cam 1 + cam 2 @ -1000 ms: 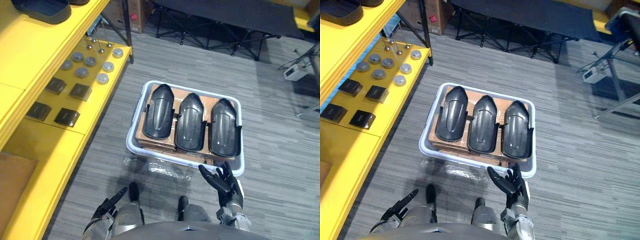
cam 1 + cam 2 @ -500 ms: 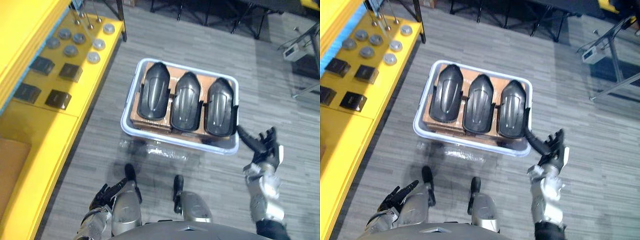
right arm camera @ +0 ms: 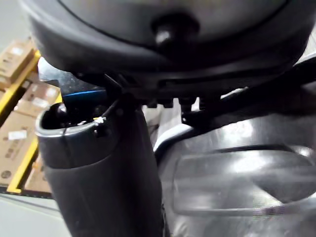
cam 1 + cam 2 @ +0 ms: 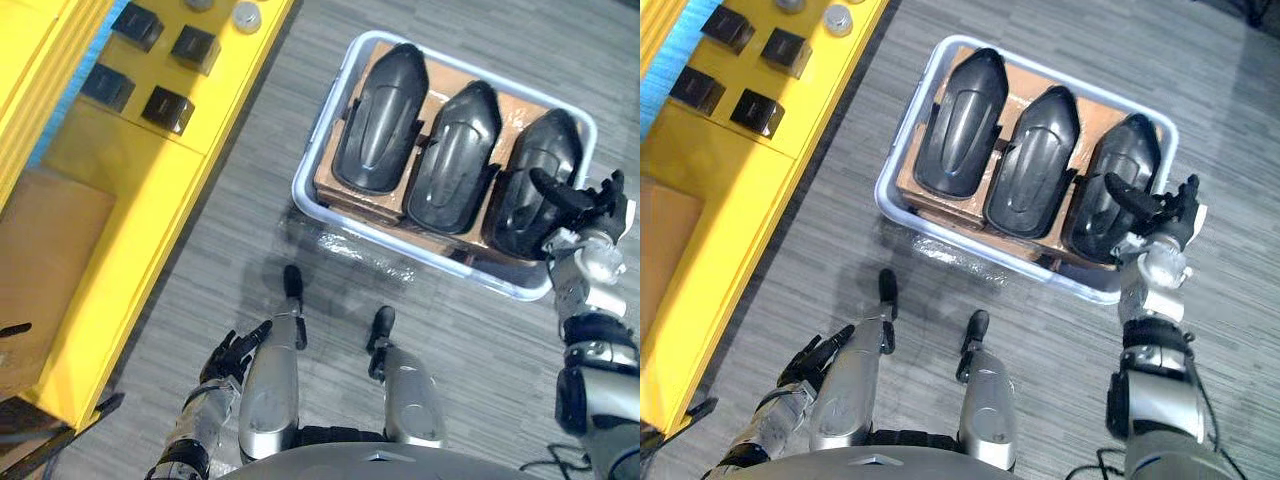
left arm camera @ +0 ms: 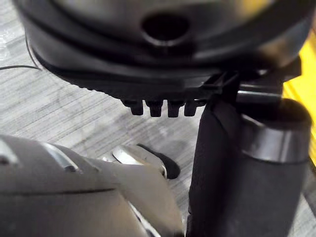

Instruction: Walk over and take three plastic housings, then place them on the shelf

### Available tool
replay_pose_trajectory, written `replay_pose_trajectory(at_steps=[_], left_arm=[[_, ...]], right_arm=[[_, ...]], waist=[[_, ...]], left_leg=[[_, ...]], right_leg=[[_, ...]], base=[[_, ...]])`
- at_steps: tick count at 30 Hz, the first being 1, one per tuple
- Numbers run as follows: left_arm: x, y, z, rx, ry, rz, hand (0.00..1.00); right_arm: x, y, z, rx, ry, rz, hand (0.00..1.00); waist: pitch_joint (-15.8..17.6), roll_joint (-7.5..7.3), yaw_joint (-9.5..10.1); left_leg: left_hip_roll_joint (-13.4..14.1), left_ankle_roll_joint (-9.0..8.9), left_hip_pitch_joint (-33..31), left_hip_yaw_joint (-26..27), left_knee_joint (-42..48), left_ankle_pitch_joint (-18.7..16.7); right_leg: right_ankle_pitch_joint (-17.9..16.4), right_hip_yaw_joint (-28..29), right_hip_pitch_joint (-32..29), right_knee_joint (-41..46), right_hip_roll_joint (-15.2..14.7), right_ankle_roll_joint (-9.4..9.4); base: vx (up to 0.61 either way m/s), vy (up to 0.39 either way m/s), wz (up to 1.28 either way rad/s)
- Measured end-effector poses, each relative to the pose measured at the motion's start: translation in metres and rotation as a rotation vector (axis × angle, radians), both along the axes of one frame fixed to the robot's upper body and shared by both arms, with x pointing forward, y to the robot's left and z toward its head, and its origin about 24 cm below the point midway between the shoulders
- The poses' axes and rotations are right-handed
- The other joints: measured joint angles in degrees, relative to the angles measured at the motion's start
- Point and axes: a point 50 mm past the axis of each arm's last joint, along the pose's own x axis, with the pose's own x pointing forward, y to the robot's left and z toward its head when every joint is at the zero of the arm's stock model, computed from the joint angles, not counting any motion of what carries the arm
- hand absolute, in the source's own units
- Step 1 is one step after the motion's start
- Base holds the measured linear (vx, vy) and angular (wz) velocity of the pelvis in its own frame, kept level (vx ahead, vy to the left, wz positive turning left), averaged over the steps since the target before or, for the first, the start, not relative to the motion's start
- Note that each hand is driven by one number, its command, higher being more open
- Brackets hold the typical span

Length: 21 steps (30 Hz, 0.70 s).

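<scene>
Three black plastic housings lie side by side on cardboard in a pale tub (image 4: 318,130) on the floor: the left one (image 4: 380,120), the middle one (image 4: 452,145) and the right one (image 4: 525,170). My right hand (image 4: 592,205) is at the tub's right end, open with fingers spread. Its thumb (image 3: 98,168) reaches over the right housing (image 3: 237,182), which the right wrist view shows very close. My left hand (image 4: 232,350) hangs low beside my body with relaxed fingers and holds nothing.
A yellow shelf (image 4: 130,200) runs along the left, with small black square parts (image 4: 165,105) and a brown cardboard sheet (image 4: 50,260) on it. Clear plastic film (image 4: 360,250) lies on the grey floor in front of the tub.
The camera has tilted and shifted. My right hand has gone from beside the tub's right corner up over the right housing. The left hand stays low.
</scene>
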Motion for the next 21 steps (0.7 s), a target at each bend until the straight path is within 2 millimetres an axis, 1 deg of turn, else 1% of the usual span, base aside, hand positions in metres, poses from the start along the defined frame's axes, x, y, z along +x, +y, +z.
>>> replay_pose_trajectory(at_steps=[1,3,5,7,8,10,11,12,15,19,21], left_arm=[[-0.001,0.0,-0.001,0.001,0.002,0.002,1.0],[-0.002,0.001,-0.001,0.003,0.001,0.007,1.0],[0.001,-0.002,-0.002,-0.004,0.001,-0.004,1.0],[0.003,-0.004,-0.001,-0.011,-0.004,-0.015,1.0],[0.005,-0.007,-0.002,-0.016,-0.002,-0.024,1.0],[0.005,-0.009,-0.002,-0.021,0.0,-0.031,1.0],[0.005,-0.009,-0.002,-0.023,-0.001,-0.033,1.0],[0.005,-0.009,-0.002,-0.023,-0.001,-0.034,1.0],[0.005,-0.01,-0.003,-0.029,-0.001,-0.028,1.0],[0.005,-0.011,-0.003,-0.037,0.002,-0.026,1.0],[0.005,-0.011,-0.003,-0.036,0.003,-0.027,1.0]], right_arm=[[0.0,-0.008,0.005,-0.012,0.018,-0.023,1.0],[-0.001,-0.017,0.011,-0.017,0.041,-0.045,1.0],[-0.003,-0.027,0.016,-0.009,0.067,-0.082,1.0],[-0.003,-0.031,0.021,-0.037,0.095,-0.096,1.0],[-0.005,-0.036,0.023,-0.049,0.115,-0.11,1.0],[-0.004,-0.036,0.025,-0.068,0.136,-0.117,1.0],[-0.003,-0.036,0.027,-0.074,0.148,-0.118,1.0],[-0.003,-0.036,0.028,-0.072,0.152,-0.118,0.0],[-0.001,-0.037,0.03,-0.088,0.189,-0.13,0.0],[-0.013,-0.052,0.034,-0.117,0.254,-0.181,0.0],[-0.015,-0.056,0.034,-0.123,0.288,-0.194,0.0]], waist=[[0.1,0.48,0.02],[0.3,0.82,0.12],[0.6,1.7,0.27],[0.7,2.32,0.33],[0.9,2.95,0.29],[0.8,3.21,0.36],[0.9,3.23,0.46],[0.9,3.25,0.49],[0.8,3.27,0.63],[0.8,3.35,1.04],[0.8,3.45,1.01]], left_leg=[[-0.5,0.1,-0.7,-0.4,0.2,0.1],[-0.9,0.26,-1.4,-0.7,0.4,0.2],[-1.4,0.31,-2.2,-1.3,1.1,0.2],[-1.7,0.49,-2.9,-1.6,1.2,0.4],[-2.1,0.57,-2.9,-2.0,1.2,0.6],[-2.2,0.53,-2.9,-2.1,1.1,0.8],[-2.2,0.47,-2.9,-2.1,0.9,1.0],[-2.2,0.47,-2.9,-2.1,0.7,1.2],[-2.3,0.17,-2.7,-2.1,-0.8,2.2],[-2.4,0.1,-2.4,-2.2,-2.8,3.7],[-2.4,-0.01,-2.0,-2.1,-3.3,4.0]], right_leg=[[-0.5,-0.3,-0.8,1.1,-0.5,0.1],[-1.0,-0.4,-1.8,2.4,-1.1,0.22],[-1.8,-0.9,-2.6,4.1,-1.7,0.19],[-2.4,-1.1,-3.6,5.4,-2.1,0.22],[-3.1,-1.5,-3.7,6.5,-2.6,0.22],[-3.5,-1.5,-4.1,7.3,-2.9,0.17],[-4.0,-1.4,-4.5,7.9,-3.0,-0.16],[-4.1,-1.4,-4.7,8.1,-3.0,-0.16],[-4.7,-1.3,-5.7,9.3,-3.5,-0.36],[-4.8,-1.4,-6.5,10.0,-3.6,-0.51],[-4.8,-1.2,-6.5,10.4,-3.6,-0.5]], base=[[-0.01,0.047,0.21],[0.0,0.027,0.16],[-0.01,0.021,0.18],[-0.02,0.012,0.15],[-0.03,0.01,0.18],[-0.03,-0.006,0.09],[0.0,0.0,0.0],[0.0,0.0,0.0],[0.0,-0.007,0.01],[0.0,-0.014,0.02],[0.02,-0.014,-0.01]])
